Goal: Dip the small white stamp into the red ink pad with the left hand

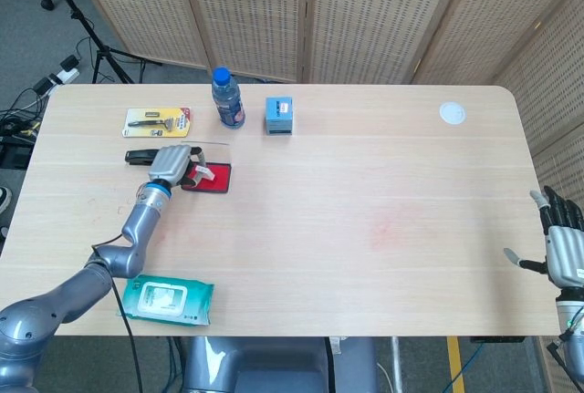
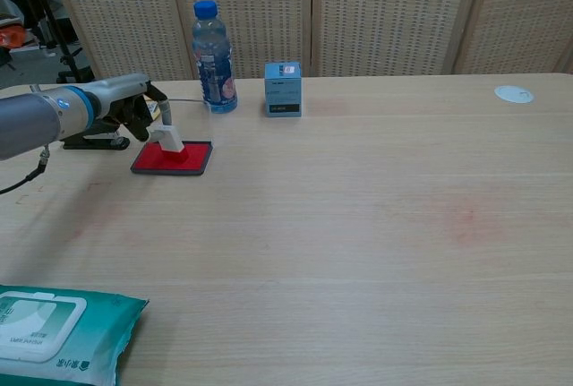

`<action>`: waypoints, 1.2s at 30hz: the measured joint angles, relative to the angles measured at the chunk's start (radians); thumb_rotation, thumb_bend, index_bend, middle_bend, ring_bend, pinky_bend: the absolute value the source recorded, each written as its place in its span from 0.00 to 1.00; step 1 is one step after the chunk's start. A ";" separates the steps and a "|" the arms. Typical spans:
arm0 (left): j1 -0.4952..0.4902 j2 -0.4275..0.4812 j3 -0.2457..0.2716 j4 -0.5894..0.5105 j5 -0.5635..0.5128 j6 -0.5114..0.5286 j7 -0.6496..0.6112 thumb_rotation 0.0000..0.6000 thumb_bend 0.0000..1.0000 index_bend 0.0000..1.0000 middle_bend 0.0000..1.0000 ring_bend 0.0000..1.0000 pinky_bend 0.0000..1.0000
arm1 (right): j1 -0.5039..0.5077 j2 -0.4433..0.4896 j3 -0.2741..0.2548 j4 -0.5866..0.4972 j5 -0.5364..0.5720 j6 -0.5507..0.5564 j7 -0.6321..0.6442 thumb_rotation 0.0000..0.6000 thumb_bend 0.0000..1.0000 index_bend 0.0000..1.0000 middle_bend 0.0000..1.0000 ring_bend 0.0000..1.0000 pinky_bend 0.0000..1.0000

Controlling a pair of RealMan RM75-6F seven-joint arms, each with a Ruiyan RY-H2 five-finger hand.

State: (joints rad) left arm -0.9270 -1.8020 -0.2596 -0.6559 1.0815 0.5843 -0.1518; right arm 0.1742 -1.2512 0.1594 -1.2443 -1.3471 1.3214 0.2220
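Observation:
The small white stamp [image 2: 167, 135] is pinched in my left hand [image 2: 132, 114] and leans toward it. Its red lower end touches the red ink pad [image 2: 183, 161], near the pad's middle. From the head view, the left hand [image 1: 173, 163] sits at the left edge of the ink pad [image 1: 215, 180], with the stamp [image 1: 200, 172] over the red surface. At the far right my right hand [image 1: 561, 247] hangs beyond the table edge with its fingers spread and nothing in them.
A black stapler [image 2: 89, 141] lies just behind the left hand. A water bottle [image 2: 213, 46] and a small blue box [image 2: 283, 88] stand behind the pad. A green wet-wipes pack [image 1: 166, 299] lies near the front edge, a tool package [image 1: 159, 120] at the back left, and a white disc [image 1: 452, 113] at the back right.

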 measured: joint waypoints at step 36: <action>-0.004 -0.041 -0.017 0.087 0.022 -0.054 -0.026 1.00 0.42 0.63 1.00 1.00 0.96 | 0.001 -0.005 -0.002 0.002 -0.004 0.002 -0.005 1.00 0.05 0.00 0.00 0.00 0.00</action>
State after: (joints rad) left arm -0.9311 -1.8429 -0.2762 -0.5687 1.1038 0.5305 -0.1776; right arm 0.1754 -1.2558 0.1575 -1.2421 -1.3511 1.3231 0.2171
